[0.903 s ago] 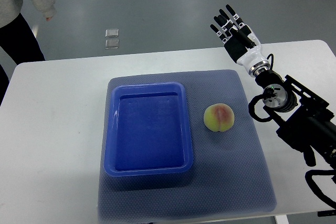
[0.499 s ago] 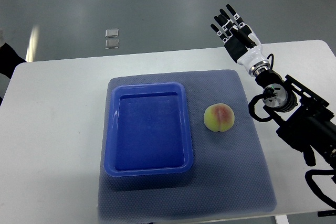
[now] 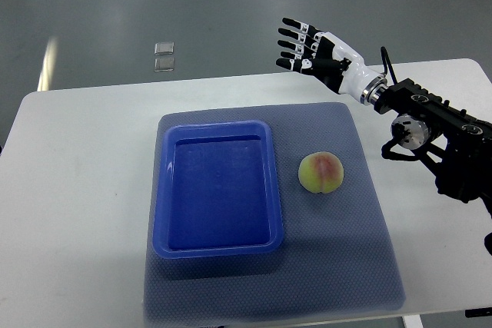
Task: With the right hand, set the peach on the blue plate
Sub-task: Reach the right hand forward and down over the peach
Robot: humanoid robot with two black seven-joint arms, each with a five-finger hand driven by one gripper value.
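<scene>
Your right robot hand [image 3: 311, 51] hovers with fingers spread, holding nothing, while the peach [image 3: 320, 171] sits beside the blue plate [image 3: 217, 246]

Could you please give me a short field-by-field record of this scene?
peach: on the mat, right of the plate, untouched
blue plate: empty, on the mat
mat: grey-blue, on the white table
right robot hand: open, fingers spread, above the table's far edge, beyond the peach
left robot hand: not in view
</scene>
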